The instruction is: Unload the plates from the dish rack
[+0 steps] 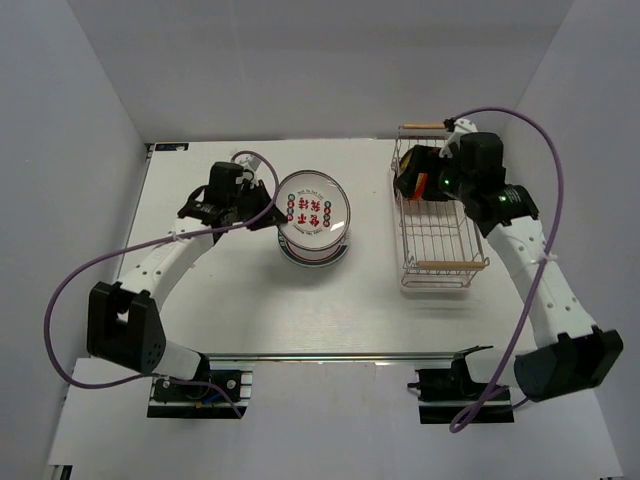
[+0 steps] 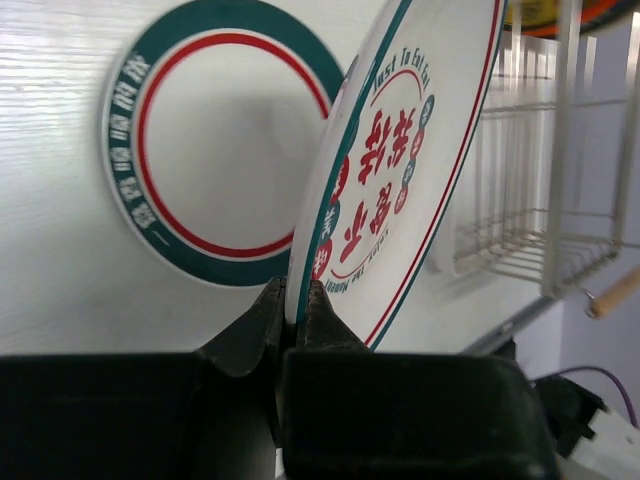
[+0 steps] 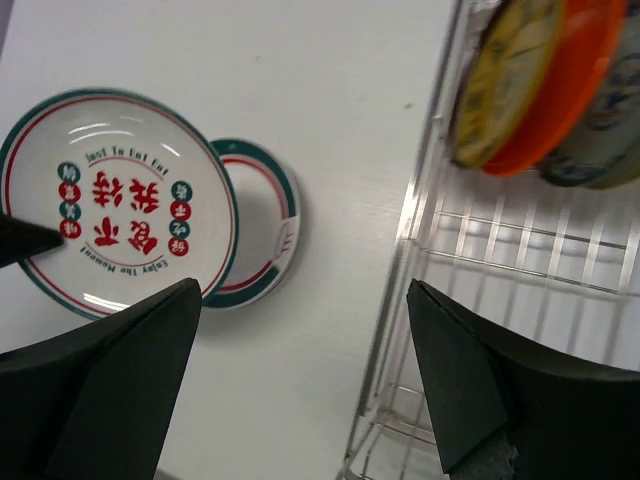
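In the top view, the left gripper (image 1: pixel 270 208) is gripping a white plate (image 1: pixel 314 210) by its left rim, face up, over the middle of the table (image 1: pixel 220 310). A second plate (image 1: pixel 314 257) is lying beneath it, with only its near edge showing. Bare tabletop is showing on all sides of the pair, and a wide strip of it is separating them from the dish rack (image 1: pixel 440 235). The rack is sitting lengthwise near the table's right edge, with a wooden handle (image 1: pixel 452 264) closing its near end. The right gripper (image 1: pixel 412 175) is hovering over the rack's far end, just beside an orange-red plate (image 1: pixel 408 187).

In the left wrist view, the fingers (image 2: pixel 262 320) are pressing together on the white plate's (image 2: pixel 400 170) rim, so the plate is rising edge-on from them. The second plate (image 2: pixel 215 150) is lying flat behind, and the held plate's edge is crossing its right side; whether the two are touching cannot be told. The rack's wires (image 2: pixel 560 200) are standing to the right, clear of the held rim.

In the right wrist view, the right gripper's fingers (image 3: pixel 110 380) are standing wide apart with nothing between them. Bare table and the rack's long left edge (image 3: pixel 405 300) are showing through the gap. A tan-yellow plate (image 3: pixel 505 80) and the orange-red plate (image 3: pixel 575 90) are leaning together on edge inside the rack.
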### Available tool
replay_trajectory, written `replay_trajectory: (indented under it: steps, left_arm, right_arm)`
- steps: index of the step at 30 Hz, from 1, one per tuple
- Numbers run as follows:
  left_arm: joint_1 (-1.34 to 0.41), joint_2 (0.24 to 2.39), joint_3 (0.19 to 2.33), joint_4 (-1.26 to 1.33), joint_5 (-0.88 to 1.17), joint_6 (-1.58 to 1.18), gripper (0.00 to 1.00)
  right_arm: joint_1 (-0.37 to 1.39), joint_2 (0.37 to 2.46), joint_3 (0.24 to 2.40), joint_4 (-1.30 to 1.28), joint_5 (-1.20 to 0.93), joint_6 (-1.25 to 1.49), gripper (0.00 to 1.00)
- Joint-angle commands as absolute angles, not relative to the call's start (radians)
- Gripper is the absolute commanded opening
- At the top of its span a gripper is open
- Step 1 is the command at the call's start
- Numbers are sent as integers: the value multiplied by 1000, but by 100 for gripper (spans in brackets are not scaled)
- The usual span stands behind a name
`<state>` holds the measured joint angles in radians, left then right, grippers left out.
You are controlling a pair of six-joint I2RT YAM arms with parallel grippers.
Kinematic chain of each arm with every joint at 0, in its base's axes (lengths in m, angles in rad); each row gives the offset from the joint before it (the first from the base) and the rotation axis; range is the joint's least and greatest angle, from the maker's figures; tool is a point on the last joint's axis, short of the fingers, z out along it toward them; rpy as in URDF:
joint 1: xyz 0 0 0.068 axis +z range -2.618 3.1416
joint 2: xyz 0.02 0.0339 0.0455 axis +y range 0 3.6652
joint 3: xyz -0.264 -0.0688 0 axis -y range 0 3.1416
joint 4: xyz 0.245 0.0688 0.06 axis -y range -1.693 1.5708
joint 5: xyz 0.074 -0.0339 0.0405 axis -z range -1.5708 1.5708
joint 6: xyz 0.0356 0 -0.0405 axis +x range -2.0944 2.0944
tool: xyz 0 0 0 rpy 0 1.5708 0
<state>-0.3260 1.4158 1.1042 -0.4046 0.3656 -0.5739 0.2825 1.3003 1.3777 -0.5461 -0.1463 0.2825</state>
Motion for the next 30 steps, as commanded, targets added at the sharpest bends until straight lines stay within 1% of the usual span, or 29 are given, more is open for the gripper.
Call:
replay_trajectory:
  steps: [1,3,6,9,10,15,17,19,20,22,23,25,28,30]
  left_arm:
    - [-324,1501,1209,-475,281,-591,0]
    - [-324,1537,1232,-483,285,-583,0]
    - [-324,1583,1247,-498,276,-581,0]
    - [-324,1605,1246,-491,265,-584,8]
    - [-324,1611,1236,-486,271,-583,14]
    - [-333,1654,1247,-491,290,-568,16]
    - [-333,1669,1259,-502,290,-571,18]
    - [-333,1675,1261,-509,282,-572,27]
    - [-333,1675,1258,-515,273,-574,36]
    - [-333,1674,1253,-522,265,-571,43]
    - [-333,1672,1244,-519,262,-572,51]
    - [-333,1672,1239,-517,262,-571,57]
    - [-333,1684,1243,-535,258,-569,71]
    - [-333,1700,1253,-540,258,-565,85]
  right_arm:
    - [278,1223,1355,-584,106,270,89]
    - [278,1192,1332,-581,164,270,89]
    - [279,1166,1301,-575,198,255,89]
    - [278,1158,1290,-578,212,245,89]
    - [278,1157,1289,-587,218,245,89]
    - [279,1147,1264,-588,242,239,89]
    - [278,1147,1256,-584,244,235,89]
    - [278,1146,1255,-584,245,230,89]
    - [278,1146,1253,-584,247,229,89]
    - [276,1146,1253,-588,248,221,89]
    - [276,1147,1252,-589,250,218,89]
    - [281,1144,1244,-589,253,213,89]
    - [279,1146,1241,-586,252,210,89]
    - [276,1146,1243,-586,244,209,89]
